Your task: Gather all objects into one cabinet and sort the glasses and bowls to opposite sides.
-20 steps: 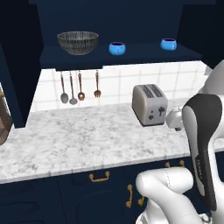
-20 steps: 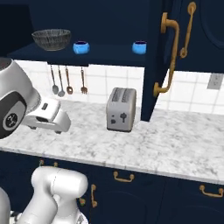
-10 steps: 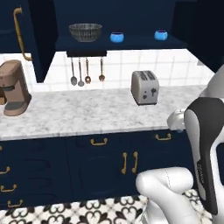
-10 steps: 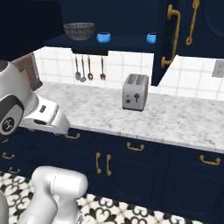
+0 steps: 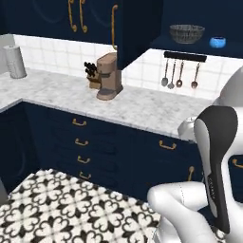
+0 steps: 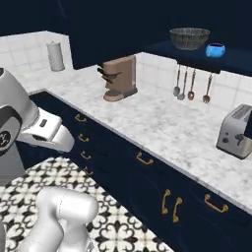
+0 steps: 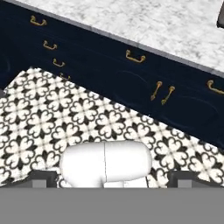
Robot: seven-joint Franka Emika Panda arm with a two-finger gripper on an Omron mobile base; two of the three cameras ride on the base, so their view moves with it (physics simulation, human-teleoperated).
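Note:
The grey striped bowl [image 5: 187, 33] [image 6: 189, 38] stands on the shelf of the open navy wall cabinet [image 5: 194, 48] [image 6: 183, 53]. A blue cup [image 5: 218, 42] [image 6: 215, 49] sits just right of the bowl on the same shelf. My gripper [image 7: 113, 178] is open, its two dark fingertips [image 7: 42, 177] far apart with nothing between them. It hangs low in front of the base, well away from the shelf, and points down at the patterned floor and the base cabinets.
A brown coffee machine [image 5: 109, 76] [image 6: 119, 78] and a knife block [image 5: 91, 78] stand on the marble counter [image 5: 152, 107]. Utensils [image 5: 179, 76] hang under the shelf. A toaster [image 6: 237, 132] sits at the right, and a paper towel roll [image 5: 16, 61] in the corner.
The whole picture has slid right, so the camera has moved left with the base. The coffee machine and corner counter have come into view. The arm holds its pose, gripper still open.

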